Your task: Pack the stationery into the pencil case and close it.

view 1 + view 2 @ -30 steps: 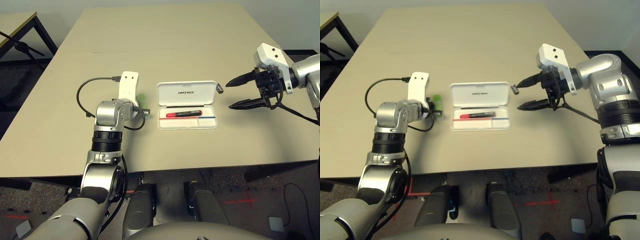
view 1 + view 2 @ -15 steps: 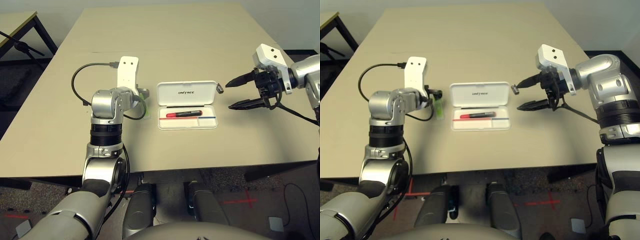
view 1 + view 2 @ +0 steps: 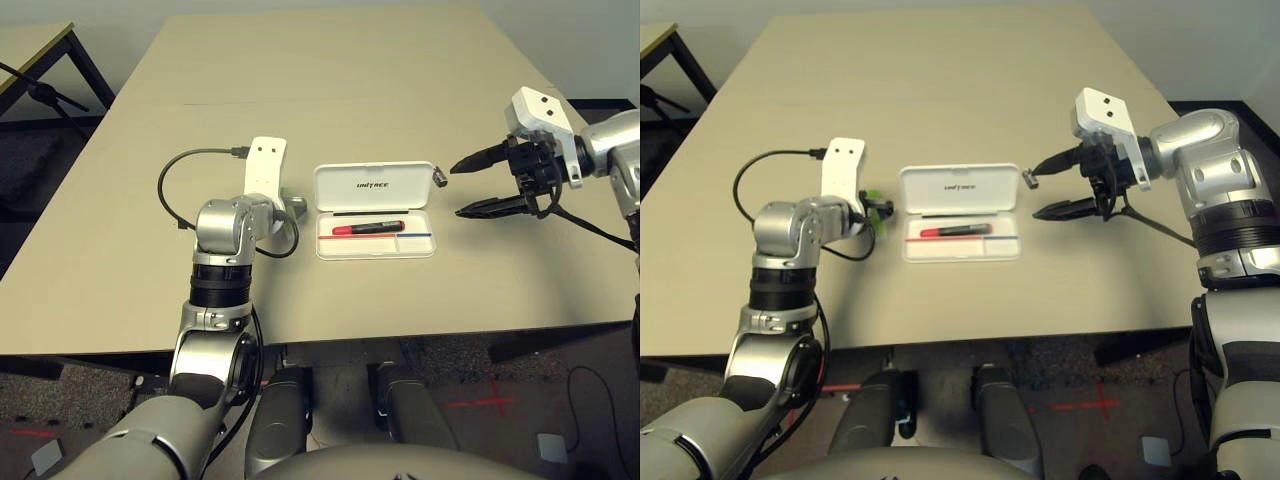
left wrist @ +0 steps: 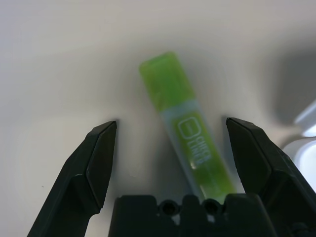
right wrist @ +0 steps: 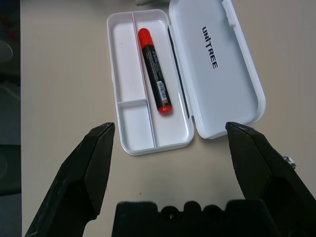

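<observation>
The left claw (image 4: 170, 121) is spread wide and empty, its two fingers standing either side of the green bar (image 4: 190, 128), which lies on the table (image 3: 300, 80) beside the pencil case (image 3: 375, 246). The bar looks light, stiff and smooth, likely plastic, so it may skid if one finger nudges it first. It lies slightly askew between the fingers; a grip across its narrow width, near the middle, should be surest, with modest pressure.

The right claw (image 3: 480, 195) is also spread and holds nothing, waiting at the other side of the case. Near its upper fingertip is the small dark-and-silver cylinder (image 3: 439, 177), hard-looking and apt to roll; pinch it across its barrel. The case is open, its thin lid (image 5: 217, 64) laid back, probably light enough to slide when pushed. The red-and-black marker (image 5: 155, 71) rests in the long compartment.
</observation>
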Action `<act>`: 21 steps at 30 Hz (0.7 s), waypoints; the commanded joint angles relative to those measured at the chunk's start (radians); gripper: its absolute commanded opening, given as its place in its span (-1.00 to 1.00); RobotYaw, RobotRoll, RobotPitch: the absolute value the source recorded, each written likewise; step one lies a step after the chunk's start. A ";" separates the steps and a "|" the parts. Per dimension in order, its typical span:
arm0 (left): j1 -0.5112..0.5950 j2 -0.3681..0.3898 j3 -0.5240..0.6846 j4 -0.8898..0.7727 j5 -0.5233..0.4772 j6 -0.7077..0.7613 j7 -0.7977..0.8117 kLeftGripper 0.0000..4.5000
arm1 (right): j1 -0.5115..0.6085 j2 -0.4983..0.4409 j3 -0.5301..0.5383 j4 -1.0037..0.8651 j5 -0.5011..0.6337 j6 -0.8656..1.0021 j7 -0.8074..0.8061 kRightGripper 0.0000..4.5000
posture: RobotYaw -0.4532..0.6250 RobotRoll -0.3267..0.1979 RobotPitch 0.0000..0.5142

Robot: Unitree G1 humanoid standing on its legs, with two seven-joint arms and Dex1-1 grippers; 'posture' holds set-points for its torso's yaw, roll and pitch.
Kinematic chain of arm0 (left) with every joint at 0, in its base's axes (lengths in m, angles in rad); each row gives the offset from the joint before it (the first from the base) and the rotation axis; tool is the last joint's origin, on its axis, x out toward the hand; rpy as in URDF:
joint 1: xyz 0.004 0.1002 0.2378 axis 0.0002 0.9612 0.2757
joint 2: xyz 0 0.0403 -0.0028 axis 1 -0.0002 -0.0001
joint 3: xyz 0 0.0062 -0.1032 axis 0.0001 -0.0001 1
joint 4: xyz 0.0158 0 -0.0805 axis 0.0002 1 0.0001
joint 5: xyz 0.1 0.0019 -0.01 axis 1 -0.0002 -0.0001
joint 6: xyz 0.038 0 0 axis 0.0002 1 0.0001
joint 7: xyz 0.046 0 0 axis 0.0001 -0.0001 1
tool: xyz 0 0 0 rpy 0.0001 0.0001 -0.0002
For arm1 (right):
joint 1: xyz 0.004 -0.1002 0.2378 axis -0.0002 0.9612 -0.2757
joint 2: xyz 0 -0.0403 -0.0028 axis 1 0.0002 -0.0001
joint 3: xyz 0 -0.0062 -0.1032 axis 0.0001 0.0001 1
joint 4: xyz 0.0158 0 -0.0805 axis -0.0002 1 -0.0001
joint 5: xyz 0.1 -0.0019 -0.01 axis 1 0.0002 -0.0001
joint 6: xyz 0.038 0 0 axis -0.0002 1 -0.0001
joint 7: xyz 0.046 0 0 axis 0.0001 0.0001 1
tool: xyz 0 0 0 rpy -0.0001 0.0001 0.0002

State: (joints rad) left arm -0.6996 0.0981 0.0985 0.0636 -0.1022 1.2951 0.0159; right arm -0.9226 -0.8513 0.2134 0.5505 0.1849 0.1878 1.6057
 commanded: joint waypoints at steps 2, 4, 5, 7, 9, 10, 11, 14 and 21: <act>0.018 0.012 -0.017 0.043 0.005 -0.030 -0.017 0.98 | 0.015 -0.025 -0.013 -0.016 0.020 -0.023 0.009 1.00 | -0.15 0.25 -0.55; 0.024 0.012 -0.019 0.048 0.002 -0.034 -0.024 0.91 | 0.013 -0.030 -0.014 -0.012 0.020 -0.031 0.009 1.00 | -0.15 0.25 -0.56; 0.027 0.012 -0.018 0.050 0.000 -0.035 -0.027 0.83 | 0.012 -0.034 -0.013 -0.010 0.021 -0.033 0.009 1.00 | -0.15 0.25 -0.56; 0.033 0.011 -0.014 0.057 0.002 -0.035 -0.026 0.56 | 0.010 -0.039 -0.013 -0.010 0.030 -0.041 0.009 1.00 | -0.15 0.25 -0.57; 0.038 0.013 -0.014 0.063 0.010 -0.038 -0.020 0.24 | 0.009 -0.043 -0.013 -0.013 0.045 -0.047 0.009 1.00 | -0.14 0.25 -0.58; 0.040 0.011 -0.006 0.065 0.008 -0.041 -0.019 0.08 | 0.009 -0.047 -0.013 -0.017 0.060 -0.045 0.009 1.00 | -0.14 0.25 -0.59; 0.040 0.009 0.002 0.065 0.006 -0.042 -0.017 -0.09 | 0.008 -0.049 -0.014 -0.020 0.074 -0.044 0.009 1.00 | -0.14 0.25 -0.59; 0.039 0.016 0.005 0.066 0.007 -0.048 -0.020 -0.52 | 0.004 -0.052 -0.010 -0.016 0.104 -0.035 0.009 1.00 | -0.13 0.25 -0.60; 0.041 0.116 -0.035 0.056 0.007 -0.079 -0.098 -0.52 | -0.006 -0.044 -0.004 -0.001 0.097 -0.045 0.009 1.00 | -0.11 0.25 -0.59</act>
State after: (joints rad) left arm -0.6823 0.1805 0.0885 0.0996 -0.1002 1.2363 -0.0516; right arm -0.9180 -0.8905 0.2148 0.5503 0.2761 0.1519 1.6091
